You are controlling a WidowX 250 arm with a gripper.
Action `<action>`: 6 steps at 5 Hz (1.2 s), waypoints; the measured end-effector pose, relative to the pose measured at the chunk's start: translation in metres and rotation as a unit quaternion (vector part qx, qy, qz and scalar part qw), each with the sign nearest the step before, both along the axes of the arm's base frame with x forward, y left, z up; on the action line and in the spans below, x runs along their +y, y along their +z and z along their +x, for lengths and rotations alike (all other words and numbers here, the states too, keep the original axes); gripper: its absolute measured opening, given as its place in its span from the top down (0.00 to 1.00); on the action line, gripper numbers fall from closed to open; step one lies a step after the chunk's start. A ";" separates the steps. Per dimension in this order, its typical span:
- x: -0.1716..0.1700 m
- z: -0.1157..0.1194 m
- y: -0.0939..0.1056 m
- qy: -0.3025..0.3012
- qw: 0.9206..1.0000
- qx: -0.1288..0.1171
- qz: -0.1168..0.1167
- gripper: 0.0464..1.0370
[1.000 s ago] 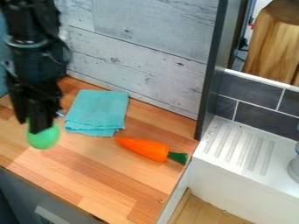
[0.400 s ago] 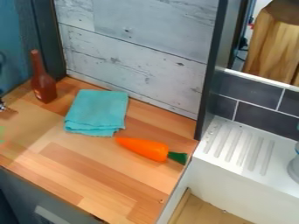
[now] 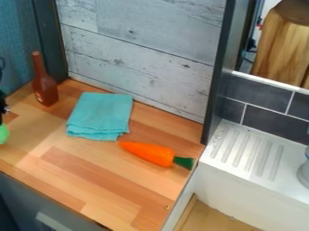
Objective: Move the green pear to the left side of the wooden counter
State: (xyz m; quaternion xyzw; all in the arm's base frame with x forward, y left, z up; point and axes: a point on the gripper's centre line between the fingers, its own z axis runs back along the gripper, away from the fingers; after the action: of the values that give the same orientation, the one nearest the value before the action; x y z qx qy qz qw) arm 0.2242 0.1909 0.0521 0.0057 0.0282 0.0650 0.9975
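- Green ball at the left edge, the gripper's fingers clamped on it!
- Folded teal cloth near the brown bottle.
- Orange carrot lying on the wooden counter.

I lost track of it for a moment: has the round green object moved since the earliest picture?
Yes. The round green object has moved toward the view's left edge, farther from the folded turquoise cloth, which lies where it did.
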 end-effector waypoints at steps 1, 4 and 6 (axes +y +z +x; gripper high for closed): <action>0.004 0.002 -0.009 0.007 1.000 -0.021 -0.016 0.60; 0.006 0.001 -0.003 0.057 0.998 0.013 -0.025 0.24; -0.022 0.001 0.063 0.014 0.998 -0.063 0.023 0.03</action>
State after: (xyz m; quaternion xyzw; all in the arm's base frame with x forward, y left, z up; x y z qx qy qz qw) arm 0.2256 0.1684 0.1152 0.0240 -0.0357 0.0798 0.9959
